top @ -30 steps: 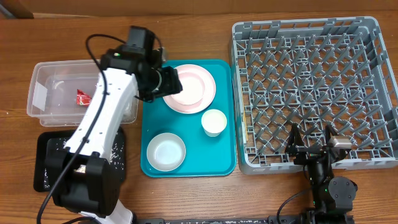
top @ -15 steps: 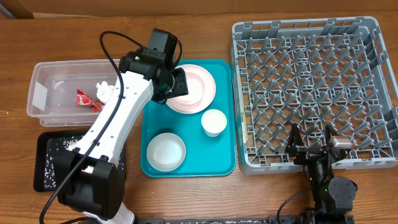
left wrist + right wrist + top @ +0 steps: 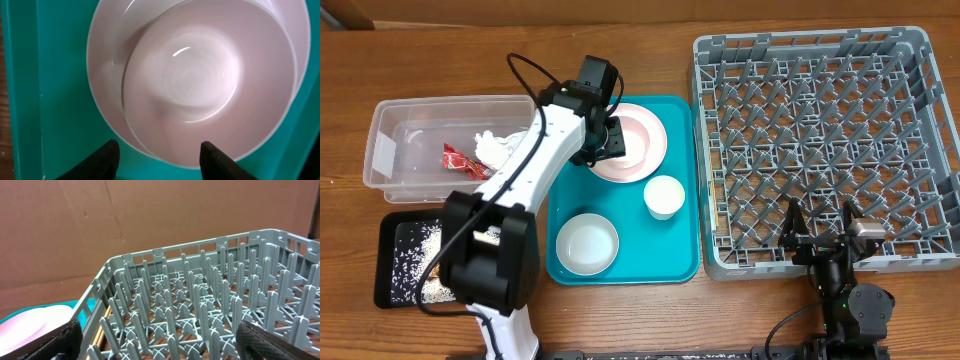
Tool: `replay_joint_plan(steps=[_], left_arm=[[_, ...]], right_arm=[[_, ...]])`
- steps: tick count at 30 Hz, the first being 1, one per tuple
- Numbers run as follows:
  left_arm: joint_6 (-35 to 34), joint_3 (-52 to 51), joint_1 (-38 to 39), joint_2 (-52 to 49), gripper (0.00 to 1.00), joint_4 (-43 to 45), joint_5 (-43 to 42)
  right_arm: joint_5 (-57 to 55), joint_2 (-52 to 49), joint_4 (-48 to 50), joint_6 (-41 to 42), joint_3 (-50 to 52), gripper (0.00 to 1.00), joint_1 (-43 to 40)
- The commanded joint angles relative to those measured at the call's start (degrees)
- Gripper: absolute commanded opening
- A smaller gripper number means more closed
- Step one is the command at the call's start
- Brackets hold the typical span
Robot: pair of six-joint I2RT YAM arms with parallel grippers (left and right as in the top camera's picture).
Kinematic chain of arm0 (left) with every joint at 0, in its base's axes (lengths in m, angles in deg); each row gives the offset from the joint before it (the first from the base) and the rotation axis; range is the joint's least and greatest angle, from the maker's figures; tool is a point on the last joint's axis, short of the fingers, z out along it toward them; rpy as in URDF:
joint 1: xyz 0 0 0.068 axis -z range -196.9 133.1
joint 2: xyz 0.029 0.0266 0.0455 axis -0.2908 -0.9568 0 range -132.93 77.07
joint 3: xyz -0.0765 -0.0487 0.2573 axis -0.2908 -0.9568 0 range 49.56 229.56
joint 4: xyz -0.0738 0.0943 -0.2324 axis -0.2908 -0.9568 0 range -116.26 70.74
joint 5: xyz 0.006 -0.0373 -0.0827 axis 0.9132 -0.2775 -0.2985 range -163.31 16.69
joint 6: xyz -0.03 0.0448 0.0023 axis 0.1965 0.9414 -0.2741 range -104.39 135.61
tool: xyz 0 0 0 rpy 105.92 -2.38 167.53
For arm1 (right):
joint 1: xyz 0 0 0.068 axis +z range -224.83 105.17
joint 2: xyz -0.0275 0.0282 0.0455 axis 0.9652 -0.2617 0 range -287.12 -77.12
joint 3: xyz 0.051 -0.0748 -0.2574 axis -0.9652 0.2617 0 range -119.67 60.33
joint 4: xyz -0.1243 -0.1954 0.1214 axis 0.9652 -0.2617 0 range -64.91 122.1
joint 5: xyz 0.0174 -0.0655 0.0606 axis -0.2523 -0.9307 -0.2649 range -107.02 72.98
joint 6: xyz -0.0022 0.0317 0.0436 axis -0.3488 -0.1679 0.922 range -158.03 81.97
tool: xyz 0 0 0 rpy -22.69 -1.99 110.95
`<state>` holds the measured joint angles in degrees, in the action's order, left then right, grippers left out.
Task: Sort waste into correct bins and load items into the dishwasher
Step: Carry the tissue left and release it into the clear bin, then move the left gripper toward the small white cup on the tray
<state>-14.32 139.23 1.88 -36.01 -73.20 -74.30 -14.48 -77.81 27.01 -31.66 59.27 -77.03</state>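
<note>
- The left end effector [image 3: 610, 141] hangs released, its fingers [image 3: 111, 156] spread with nothing held, either side of a stretch of rim of the pale-pink plate [image 3: 645, 140] directly beneath it (contact cannot be told).
- The plate lies on the teal tray [image 3: 570, 190], which spreads out below the end effector.
- A little past the plate on that tray stands the white cup [image 3: 663, 196], and the white bowl [image 3: 587, 243] sits somewhat farther off.
- On the end effector's opposite side, near, the clear tub [image 3: 440, 102] holds the crumpled napkin [image 3: 492, 146] and the red wrapper [image 3: 456, 160].
- Farther out, the black tray [image 3: 390, 225] carries scattered rice [image 3: 415, 258].
- Well apart, the grey dish rack [image 3: 810, 130] stands on the wooden surface [image 3: 640, 310]. The right end effector [image 3: 820, 243] sits at the rack's edge, its fingers [image 3: 67, 340] wide and released.
</note>
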Motion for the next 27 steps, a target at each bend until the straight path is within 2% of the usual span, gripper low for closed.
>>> replay_joint_plan(steps=[1, 11, 17, 23, 27], left_arm=[[-0.5, 1.1, 0.3, -3.0, 0.54, 1.5, 1.6], [-0.5, 1.1, 0.3, -5.6, 0.47, 4.1, 1.6], [-0.5, 0.8, 0.3, -5.7, 0.29, 3.6, 1.6], [-0.5, 0.8, 0.3, -5.7, 0.26, 3.4, 1.6], [-0.5, 0.8, 0.3, -5.7, 0.3, 3.2, 1.6]], right_arm=[[-0.3, 0.5, 0.4, 0.3, 0.6, 1.0, 0.3], [-0.3, 0.5, 0.4, 0.3, 0.6, 1.0, 0.3], [-0.4, 0.5, 0.4, 0.3, 0.6, 1.0, 0.3], [-0.3, 0.5, 0.4, 0.3, 0.6, 1.0, 0.3], [-0.3, 0.5, 0.4, 0.3, 0.6, 1.0, 0.3]])
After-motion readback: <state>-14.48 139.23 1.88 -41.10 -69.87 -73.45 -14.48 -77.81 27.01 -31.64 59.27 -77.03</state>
